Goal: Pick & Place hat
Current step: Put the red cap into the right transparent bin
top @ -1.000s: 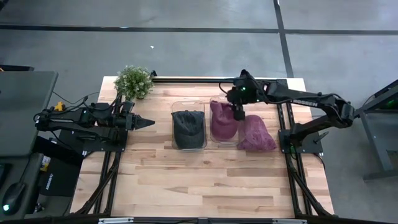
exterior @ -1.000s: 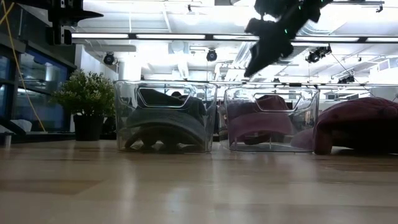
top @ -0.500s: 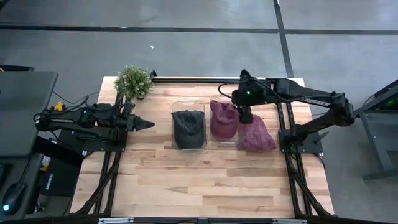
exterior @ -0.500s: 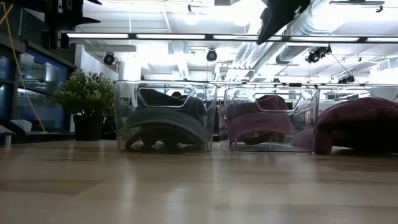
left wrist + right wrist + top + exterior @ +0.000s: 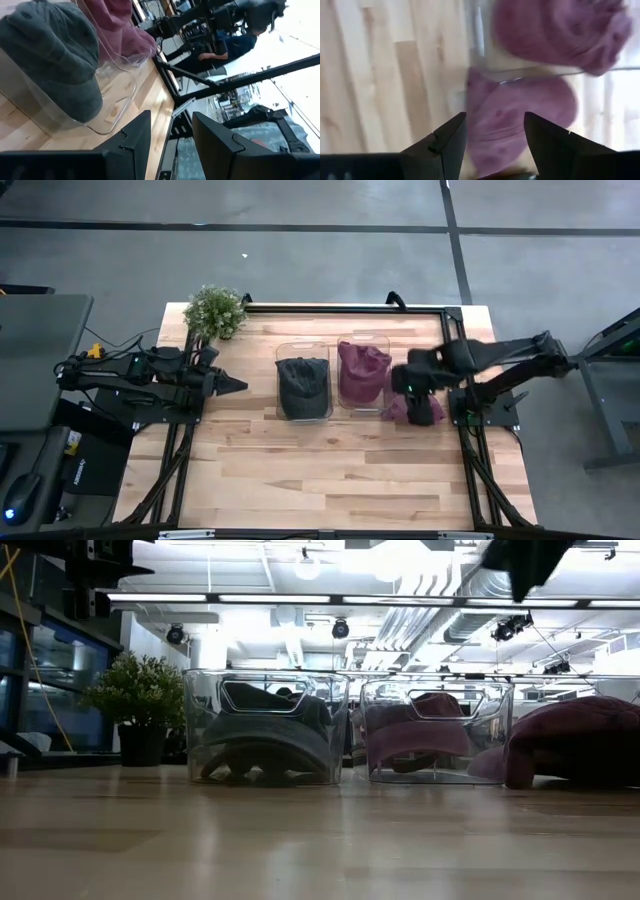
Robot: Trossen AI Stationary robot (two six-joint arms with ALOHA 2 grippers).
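Since the earlier frames the right gripper [image 5: 412, 376] has swung away from the back of the right-hand clear plastic bin [image 5: 362, 373], where it hung over the maroon hat inside, and now sits above the loose maroon fabric hat [image 5: 422, 408] lying on the wooden table [image 5: 330, 470] just right of that bin. Right gripper fingers [image 5: 447, 137] stand well apart w/ nothing between them; wrist view looks straight down on the loose hat [image 5: 515, 117] through the gap, no contact seen. In low view that arm is only a dark shape at the top, high above the hat [image 5: 575, 740].

Rel. to the right-hand bin: it holds a 2nd maroon hat [image 5: 360, 365], bunched up inside. Touching or v. near its left wall is the other clear plastic bin [image 5: 303, 388] w/ a dark grey hat [image 5: 302, 380] in it. Small green potted plant [image 5: 215, 310] stands well left of and behind both bins, at the table's back-left corner.

Left gripper [image 5: 238, 384] waits left of the bins, tips pointing toward the grey-hat bin, clear of it. Its fingers [image 5: 132, 137] are partly apart, empty. Left wrist view shows the grey hat [image 5: 55, 55] behind the bin wall, maroon fabric beyond, and a person in dark blue [image 5: 235, 47] seated in the room past the table.
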